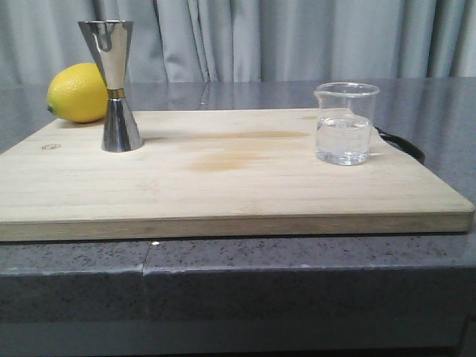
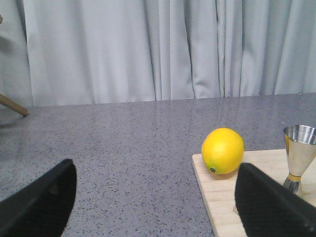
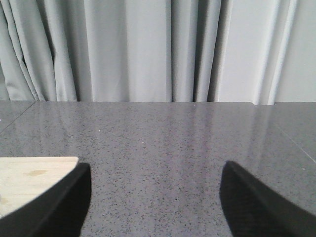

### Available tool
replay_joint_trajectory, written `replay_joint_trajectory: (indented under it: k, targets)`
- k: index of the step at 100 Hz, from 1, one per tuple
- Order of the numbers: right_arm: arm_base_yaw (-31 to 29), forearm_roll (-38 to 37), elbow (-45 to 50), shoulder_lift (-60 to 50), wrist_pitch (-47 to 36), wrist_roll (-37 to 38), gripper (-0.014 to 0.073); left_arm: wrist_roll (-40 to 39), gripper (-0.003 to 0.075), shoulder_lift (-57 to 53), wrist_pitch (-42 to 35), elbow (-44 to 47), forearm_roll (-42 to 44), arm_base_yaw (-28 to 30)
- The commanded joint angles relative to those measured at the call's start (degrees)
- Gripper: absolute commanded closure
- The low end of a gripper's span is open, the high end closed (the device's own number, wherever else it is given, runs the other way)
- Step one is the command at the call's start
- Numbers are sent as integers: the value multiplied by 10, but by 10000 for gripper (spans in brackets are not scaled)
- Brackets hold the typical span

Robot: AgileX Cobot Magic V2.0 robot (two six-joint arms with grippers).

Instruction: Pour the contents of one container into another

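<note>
Nothing is held yet: the left gripper (image 2: 155, 205) is spread wide w/ its pads over bare counter, and the right gripper (image 3: 153, 202) is likewise spread, empty, over grey counter beside a corner of the cutting board (image 3: 29, 180). The beaker (image 1: 344, 123), more than half full of clear liquid, is not seen between the right fingers at all; it is probably off to that gripper's inner side, on the board, though the wrist view can't confirm it. The jigger (image 1: 114, 85) is seen upright at the far edge of the left wrist view, past the lemon (image 2: 223, 150), well apart from the beaker. Risks are judged as follows: the glass is slick, so a squeeze set too high or off-centre could let it slip or tip; the jigger's mouth is narrow and its base small, so a fast tilt could overshoot and a nudge could topple it. No pour is begun.
</note>
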Motion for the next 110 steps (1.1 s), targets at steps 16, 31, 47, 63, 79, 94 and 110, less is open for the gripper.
replay_joint_trajectory:
  k: [16, 31, 47, 63, 79, 94, 110]
  targets:
    - [-5, 26, -42, 19, -2, -1, 99, -4, 115, 25, 16, -37, -10, 1]
    - [-5, 27, -92, 58, 73, -1, 98, -4, 115, 95, 103, -89, -10, 1]
    - [-5, 27, -136, 106, 133, -1, 92, -3, 115, 196, 205, -155, -11, 1]
    - [-5, 32, -142, 133, 152, -1, 92, 21, 115, 303, 267, -200, -38, 1]
    - [-5, 33, -142, 134, 142, -1, 92, 161, 115, 394, 253, -209, -175, 1]
    - [-5, 33, -142, 134, 127, -1, 93, 307, 115, 477, 235, -212, -316, 20]
    - [-5, 33, -142, 134, 125, -1, 93, 541, 115, 553, 313, -212, -538, 96]
